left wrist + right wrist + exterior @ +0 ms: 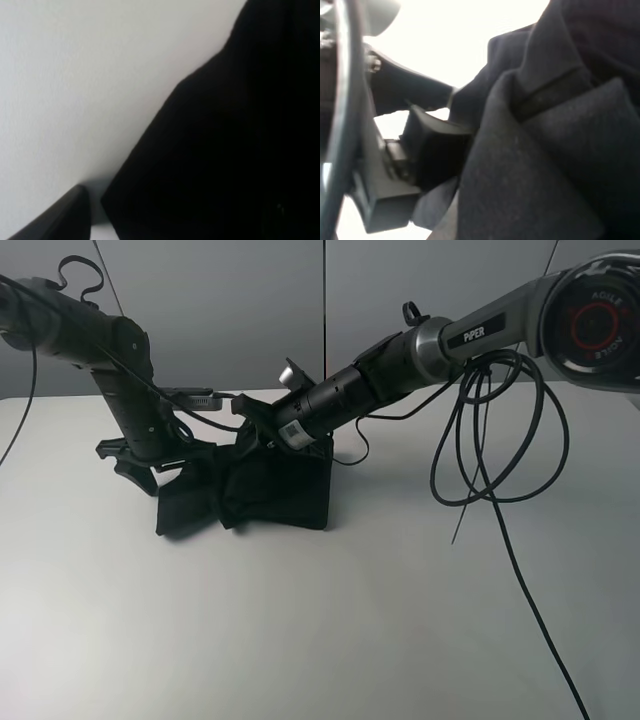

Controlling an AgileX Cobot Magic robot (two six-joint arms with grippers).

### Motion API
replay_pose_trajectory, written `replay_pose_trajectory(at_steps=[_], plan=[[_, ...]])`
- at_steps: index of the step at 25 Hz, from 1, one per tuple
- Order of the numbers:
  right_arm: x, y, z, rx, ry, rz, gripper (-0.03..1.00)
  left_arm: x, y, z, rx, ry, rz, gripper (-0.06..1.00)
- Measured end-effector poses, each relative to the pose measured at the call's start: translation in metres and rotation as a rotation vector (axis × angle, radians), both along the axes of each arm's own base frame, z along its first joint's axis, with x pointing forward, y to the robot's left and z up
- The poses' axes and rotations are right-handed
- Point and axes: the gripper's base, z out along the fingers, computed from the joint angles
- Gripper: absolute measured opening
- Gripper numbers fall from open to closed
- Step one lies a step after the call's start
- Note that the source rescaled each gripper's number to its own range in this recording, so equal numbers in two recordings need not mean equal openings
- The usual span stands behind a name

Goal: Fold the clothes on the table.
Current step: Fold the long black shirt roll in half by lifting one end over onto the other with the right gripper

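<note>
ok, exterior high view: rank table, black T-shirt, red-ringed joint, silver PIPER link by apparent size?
1. white table
2-3. bunched black T-shirt and red-ringed joint look alike; the joint is nearer the camera and cropped
4. silver PIPER link

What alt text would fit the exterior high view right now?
A black T-shirt lies bunched and partly folded on a white table. The right gripper pinches its far edge; the left gripper stands open beside it.

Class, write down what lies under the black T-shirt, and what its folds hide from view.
Under the T-shirt only the white table shows, around its edges. The bunched cloth covers the tabletop directly beneath it and the shirt's own lower layers.
</note>
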Motion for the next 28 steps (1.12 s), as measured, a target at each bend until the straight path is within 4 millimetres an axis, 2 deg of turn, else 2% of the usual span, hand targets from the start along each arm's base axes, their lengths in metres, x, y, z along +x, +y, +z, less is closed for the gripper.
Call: replay_pose_trajectory(at_steps=[8, 10, 18, 20, 23, 24, 26, 28], plan=[[-0.001, -0.001, -0.003, -0.032, -0.018, 0.024, 0.14, 0.002, 0.000, 0.010, 0.002, 0.004, -0.015, 0.90], [-0.001, -0.001, -0.004, -0.035, -0.020, 0.027, 0.14, 0.007, -0.001, 0.020, 0.004, -0.014, -0.022, 0.90], [-0.002, -0.002, -0.004, -0.045, -0.021, 0.033, 0.14, 0.035, -0.007, 0.084, 0.009, -0.135, -0.060, 0.90], [-0.002, -0.002, -0.004, -0.045, -0.014, 0.027, 0.23, 0.040, -0.008, 0.097, 0.003, -0.157, -0.061, 0.90], [-0.002, 0.000, -0.003, -0.022, 0.008, 0.020, 0.60, 0.047, -0.010, 0.113, -0.005, -0.192, -0.060, 0.90], [-0.003, 0.001, -0.001, -0.002, 0.024, 0.016, 0.67, 0.048, -0.010, 0.117, -0.007, -0.201, -0.066, 0.90], [-0.004, 0.005, 0.005, 0.076, 0.041, 0.025, 0.75, 0.050, -0.011, 0.125, -0.009, -0.219, -0.083, 0.90], [-0.006, 0.009, 0.012, 0.172, 0.053, 0.037, 0.76, 0.051, -0.011, 0.128, -0.010, -0.229, -0.092, 0.90]])
